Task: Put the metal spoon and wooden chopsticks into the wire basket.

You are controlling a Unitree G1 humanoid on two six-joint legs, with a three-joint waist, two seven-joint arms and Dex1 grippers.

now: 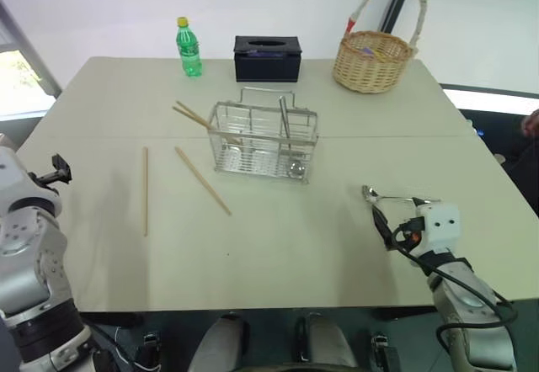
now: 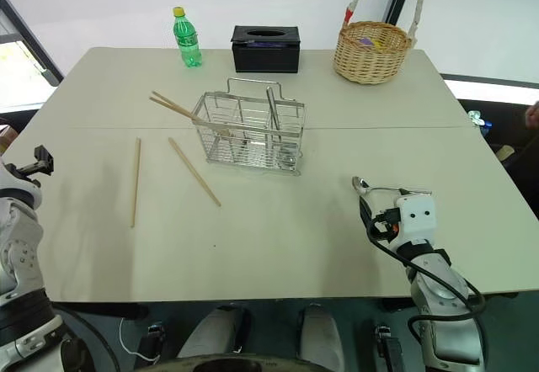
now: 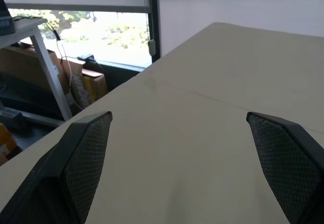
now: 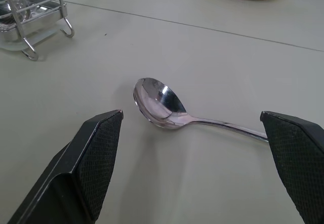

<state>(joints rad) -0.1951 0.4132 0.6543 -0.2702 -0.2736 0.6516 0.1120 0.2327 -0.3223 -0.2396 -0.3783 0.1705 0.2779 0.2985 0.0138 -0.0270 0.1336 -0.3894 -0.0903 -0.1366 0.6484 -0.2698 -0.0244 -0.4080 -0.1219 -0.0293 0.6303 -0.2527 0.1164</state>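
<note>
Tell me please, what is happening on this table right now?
A humanoid robot is clearing cutlery into the silver wire basket. Its right tool is open around the small shiny metal spoon, which lies on the beige table, not gripped yet. The left tool is open and holds nothing. Two light wooden chopsticks lie loose left of the basket; another pair leans against its left end.

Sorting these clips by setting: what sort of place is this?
Probably an office or lab room staged for tabletop trials: a plain beige table against white walls, a window with stacked boxes beside it.
</note>
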